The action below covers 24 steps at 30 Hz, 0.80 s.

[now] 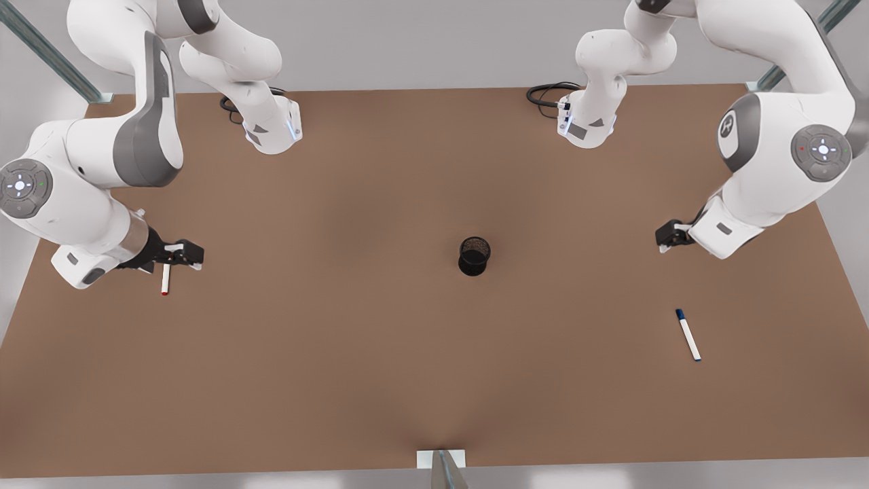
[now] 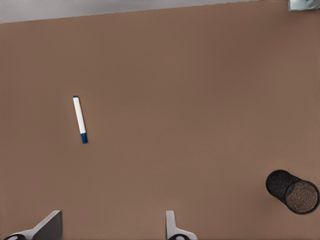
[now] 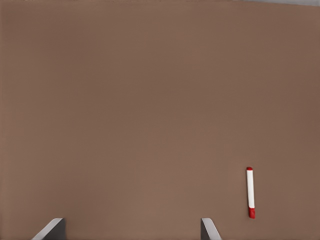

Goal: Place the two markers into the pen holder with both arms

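My left gripper (image 2: 114, 227) hung with fingers (image 2: 47, 226) spread wide, empty, above table (image 1: 353, 380); blue-capped marker (image 2: 80, 120) lay flat ahead, pen holder (image 2: 292, 191) upright off to side. My right gripper (image 3: 131, 230) likewise spread, holding nothing, red-capped marker (image 3: 250, 192) lying just beside one fingertip (image 3: 208, 230). Front view placed holder mid-table, markers well apart toward opposite ends.

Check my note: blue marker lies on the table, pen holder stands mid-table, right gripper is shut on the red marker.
Wrong on the grip: the right wrist view shows the right gripper open, the red marker lying on the table beside it. The blue marker and pen holder are as noted.
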Available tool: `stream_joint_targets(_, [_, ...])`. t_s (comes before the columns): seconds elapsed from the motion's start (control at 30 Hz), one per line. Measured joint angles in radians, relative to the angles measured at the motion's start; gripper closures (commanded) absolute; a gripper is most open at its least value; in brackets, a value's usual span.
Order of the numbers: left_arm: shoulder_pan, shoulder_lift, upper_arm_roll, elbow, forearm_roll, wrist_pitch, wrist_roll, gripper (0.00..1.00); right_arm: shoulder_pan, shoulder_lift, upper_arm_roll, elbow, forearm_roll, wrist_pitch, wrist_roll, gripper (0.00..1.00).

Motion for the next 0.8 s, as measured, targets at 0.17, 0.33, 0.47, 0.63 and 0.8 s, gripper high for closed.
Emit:
stream_joint_targets(0.17, [0.007, 0.025, 0.003, -0.001, 0.0, 0.028, 0.011, 0.0, -0.022, 0.012, -0.001, -0.016, -0.002, 0.01, -0.001, 0.0])
stream_joint_targets(0.33, [0.038, 0.053, 0.007, -0.002, -0.001, 0.05, 0.004, 0.0, -0.154, 0.009, 0.003, -0.238, -0.004, 0.092, -0.018, 0.0])
stream_joint_targets(0.47, [0.08, 0.102, 0.009, -0.003, -0.007, 0.092, 0.001, 0.0, -0.182, -0.012, 0.004, -0.439, -0.006, 0.224, -0.036, 0.0])
stream_joint_targets(0.63, [0.124, 0.178, 0.011, -0.003, -0.01, 0.168, -0.001, 0.0, -0.223, 0.102, -0.005, -0.373, -0.008, 0.348, -0.065, 0.0])
stream_joint_targets(0.8, [0.176, 0.249, 0.011, -0.012, -0.012, 0.248, -0.003, 0.0, -0.24, 0.131, -0.006, -0.37, -0.008, 0.4, -0.099, 0.01])
